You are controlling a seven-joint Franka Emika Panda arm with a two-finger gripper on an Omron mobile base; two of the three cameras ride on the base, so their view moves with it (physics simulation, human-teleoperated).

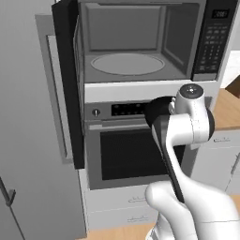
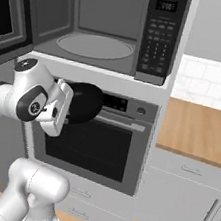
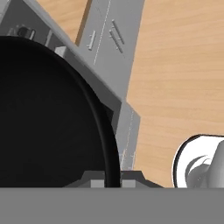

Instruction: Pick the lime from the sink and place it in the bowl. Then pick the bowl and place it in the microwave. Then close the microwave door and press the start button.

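No legible text

Pale marks are seen on the small display and the keys of the microwave's keypad strip (image 1: 214,40), and on the wall oven's control panel (image 2: 115,102), but they are too small and blurred for any character to be read.

Kitchen, built-in microwave (image 1: 140,42), wall oven (image 1: 126,145), wood counter (image 2: 200,132)

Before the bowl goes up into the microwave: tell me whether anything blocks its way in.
Nothing visible does. The bowl is gripped in the gripper, in front of the oven below the microwave. The microwave door stands swung open to the left, and the turntable is bare.
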